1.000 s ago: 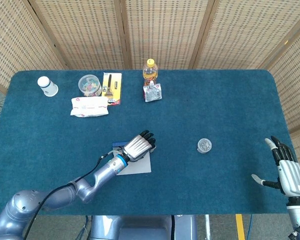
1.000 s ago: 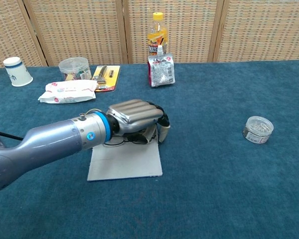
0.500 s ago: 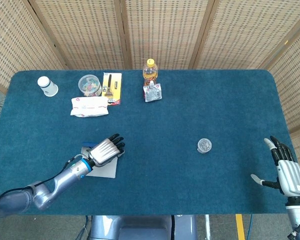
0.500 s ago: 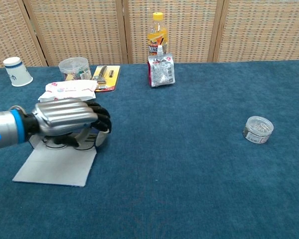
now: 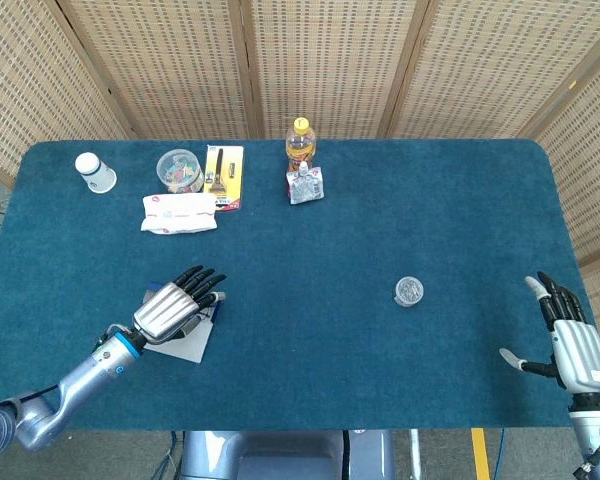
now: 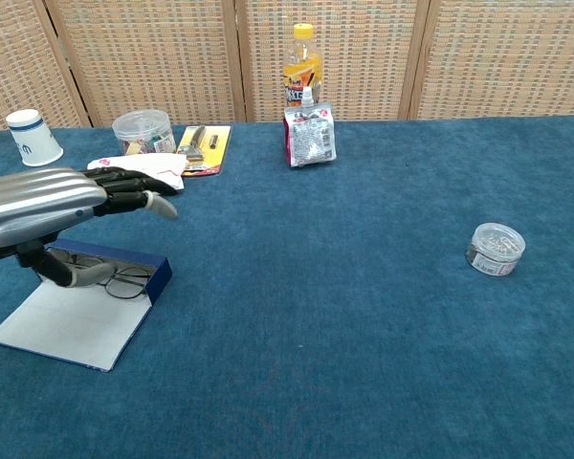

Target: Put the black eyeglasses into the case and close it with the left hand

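The black eyeglasses (image 6: 115, 278) lie inside the open blue case (image 6: 159, 274), whose white lid (image 6: 67, 330) lies flat on the cloth toward the front. My left hand (image 6: 53, 206) hovers over the case with its fingers stretched out flat and its thumb hanging down beside the glasses; it holds nothing. In the head view the left hand (image 5: 172, 305) covers most of the case (image 5: 192, 346), hiding the glasses. My right hand (image 5: 572, 345) stays open at the table's right front edge, far from the case.
A small round clear container (image 6: 495, 249) sits right of centre. Along the back stand a paper cup (image 6: 33, 136), a plastic tub (image 6: 144, 130), a wipes pack (image 6: 126, 175), a carded tool (image 6: 200, 146), a bottle (image 6: 302, 59) and a pouch (image 6: 309, 136).
The left hand and the case with the glasses have slid well to the left across the table. The hand's fingers, earlier curled over the case, are now straightened. The right hand has barely moved.
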Controlling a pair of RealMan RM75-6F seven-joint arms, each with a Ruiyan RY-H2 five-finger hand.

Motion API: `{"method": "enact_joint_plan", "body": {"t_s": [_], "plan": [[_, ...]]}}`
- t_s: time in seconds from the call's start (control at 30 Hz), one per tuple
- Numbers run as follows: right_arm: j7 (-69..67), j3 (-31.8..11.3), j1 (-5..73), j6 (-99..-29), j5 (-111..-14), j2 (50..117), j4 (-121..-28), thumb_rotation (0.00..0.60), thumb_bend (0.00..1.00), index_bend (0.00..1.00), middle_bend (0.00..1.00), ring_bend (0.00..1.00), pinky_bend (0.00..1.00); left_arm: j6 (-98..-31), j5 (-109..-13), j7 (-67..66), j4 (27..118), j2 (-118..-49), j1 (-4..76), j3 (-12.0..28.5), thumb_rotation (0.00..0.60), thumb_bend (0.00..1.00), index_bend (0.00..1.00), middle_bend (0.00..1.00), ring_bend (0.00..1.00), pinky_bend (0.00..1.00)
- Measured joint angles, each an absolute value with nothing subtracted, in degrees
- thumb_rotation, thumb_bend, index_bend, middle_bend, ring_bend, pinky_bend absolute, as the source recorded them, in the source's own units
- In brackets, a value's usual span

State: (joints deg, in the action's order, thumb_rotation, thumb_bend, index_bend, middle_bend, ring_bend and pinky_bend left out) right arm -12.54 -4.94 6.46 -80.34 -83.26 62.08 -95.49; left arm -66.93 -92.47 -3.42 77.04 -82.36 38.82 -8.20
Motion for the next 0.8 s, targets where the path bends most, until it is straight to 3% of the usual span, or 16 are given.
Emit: {"method": "enact_joint_plan", "body": {"t_s": [0.27,0.37,0.5,0.8], "plan": [[-12.19,-4.87,6.39,-80.59,-83.48,62.12,-95.52,0.6,0.0,0.0,0.0,0.0,0.0,-74.67,-91.98,-4.93,80.23,-81.52,31.16,-8.94,0.6,0.0,0.0,0.0,0.0,0.0],[-12.07,-4.83,6.33,-80.73,-83.59,62.14,-95.58,0.6,0.0,0.0,0.0,0.0,0.0,-76.51,-91.89,-3.16,78.93,-83.25,28.09,-9.88,0.6,0.03,0.04,0.0,0.0,0.0],[-12.21,-4.82,6.38,-80.6,-83.55,62.12,-95.54,0.6,0.0,0.0,0.0,0.0,0.0,-77.45,-92.01,1.12,73.74,-86.52,25.23,-10.84,0.6,0.15,0.15,0.0,0.0,0.0],[-12.53,-4.79,6.41,-80.51,-83.58,62.02,-95.53,0.6,0.0,0.0,0.0,0.0,0.0,-79.72,-93.61,9.03,60.68,-94.12,20.67,-11.06,0.6,0.18,0.21,0.0,0.0,0.0]]}}
